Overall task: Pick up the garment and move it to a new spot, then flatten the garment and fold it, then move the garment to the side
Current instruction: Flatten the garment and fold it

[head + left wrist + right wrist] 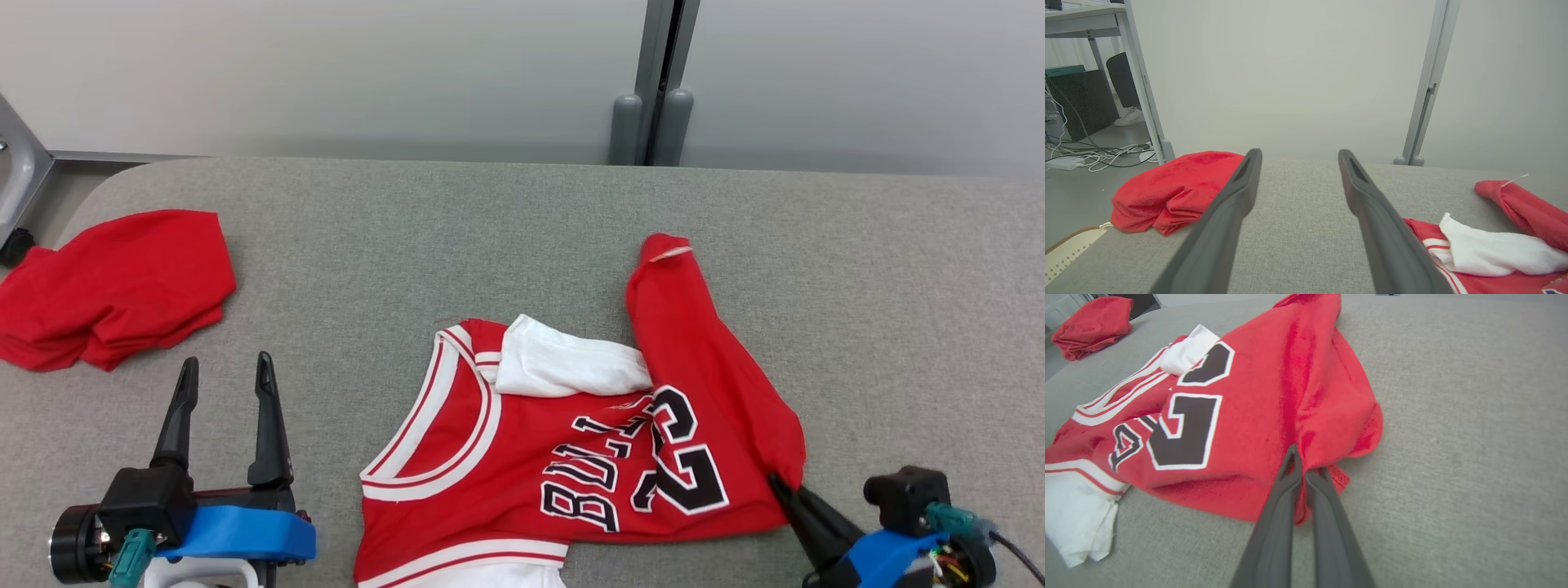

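Red jersey (571,457) lies rumpled on the grey tabletop (490,220) at the near edge, right of centre. One side is flipped up toward the far edge, with a small white tag showing. Right gripper (780,488) is pinched closed on the jersey's right hem, red fabric caught between the fingers. Left gripper (224,384) is over the near left corner, fingers spread wide, touching neither cloth. Bunched red cloth (114,286) sits at the left edge, well apart from the jersey.

From the centre of the table (490,237), ten to one o'clock lies bare; red cloth pile (114,286) blocks nine, jersey (506,457) two to seven.
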`<state>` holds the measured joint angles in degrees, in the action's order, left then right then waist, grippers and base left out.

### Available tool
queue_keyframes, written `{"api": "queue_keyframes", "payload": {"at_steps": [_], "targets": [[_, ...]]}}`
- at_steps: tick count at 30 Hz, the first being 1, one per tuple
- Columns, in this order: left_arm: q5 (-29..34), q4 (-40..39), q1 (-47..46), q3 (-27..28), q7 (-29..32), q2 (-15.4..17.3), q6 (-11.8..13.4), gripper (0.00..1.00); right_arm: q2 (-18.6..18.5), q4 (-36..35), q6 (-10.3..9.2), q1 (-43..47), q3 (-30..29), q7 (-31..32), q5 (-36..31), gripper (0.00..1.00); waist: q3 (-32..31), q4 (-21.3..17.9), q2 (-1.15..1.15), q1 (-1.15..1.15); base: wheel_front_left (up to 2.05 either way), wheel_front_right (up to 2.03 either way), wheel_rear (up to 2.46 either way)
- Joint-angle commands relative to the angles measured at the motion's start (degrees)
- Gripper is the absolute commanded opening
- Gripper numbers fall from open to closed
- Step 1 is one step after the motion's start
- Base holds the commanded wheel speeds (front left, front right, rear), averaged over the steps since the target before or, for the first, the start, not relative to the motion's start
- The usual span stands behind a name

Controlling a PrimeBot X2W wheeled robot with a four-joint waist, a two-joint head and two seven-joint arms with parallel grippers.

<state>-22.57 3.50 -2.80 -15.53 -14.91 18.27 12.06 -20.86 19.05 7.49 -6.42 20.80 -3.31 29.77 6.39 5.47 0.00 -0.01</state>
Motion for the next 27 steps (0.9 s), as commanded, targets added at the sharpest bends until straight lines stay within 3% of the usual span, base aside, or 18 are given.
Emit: {"api": "queue_keyframes", "payload": {"at_steps": [1,5,7,12,16,21,27], "targets": [[0.09,-0.27,-0.01,0.05,-0.24,0.3,0.13,1.0,0.6,-3.25,0.01,3.7,-1.68,2.74,-1.27,0.0,0.07,-0.3,0.0,0.01,0.0,0.0,0.0],[0.13,-0.63,-0.35,-0.02,-0.25,0.28,0.4,1.0,3.61,-12.91,0.01,11.9,-6.18,10.4,-2.99,0.0,0.6,-1.04,0.0,0.01,0.0,0.0,0.0],[0.15,-0.7,-0.65,-0.08,-0.25,0.26,0.49,1.0,4.49,-16.47,0.01,13.93,-8.53,12.47,-4.82,1.0,0.81,-1.3,0.0,0.01,0.0,0.0,0.0],[0.06,-0.5,-1.01,0.01,-0.23,0.3,0.65,1.0,6.1,-22.88,0.01,14.16,-13.94,13.82,-7.65,1.0,0.98,-1.79,0.0,0.01,0.0,0.0,0.0],[0.05,-0.46,-1.03,0.02,-0.24,0.21,0.64,1.0,5.2,-24.41,0.02,10.98,-17.28,13.34,-8.96,1.0,0.98,-1.92,0.0,0.01,0.0,0.0,0.0],[0.14,-0.46,-1.33,-0.14,-0.27,-0.05,0.62,1.0,3.32,-19.6,0.02,6.15,-17.85,12.52,-9.44,1.0,1.26,-1.7,0.0,0.01,0.0,0.0,0.0],[0.43,-0.44,-2.1,-0.38,-0.28,-0.13,0.31,1.0,1.3,-8.98,0.01,1.02,-14.3,10.34,-10.48,1.0,2.08,-0.91,0.0,0.01,0.0,0.0,0.0]]}}
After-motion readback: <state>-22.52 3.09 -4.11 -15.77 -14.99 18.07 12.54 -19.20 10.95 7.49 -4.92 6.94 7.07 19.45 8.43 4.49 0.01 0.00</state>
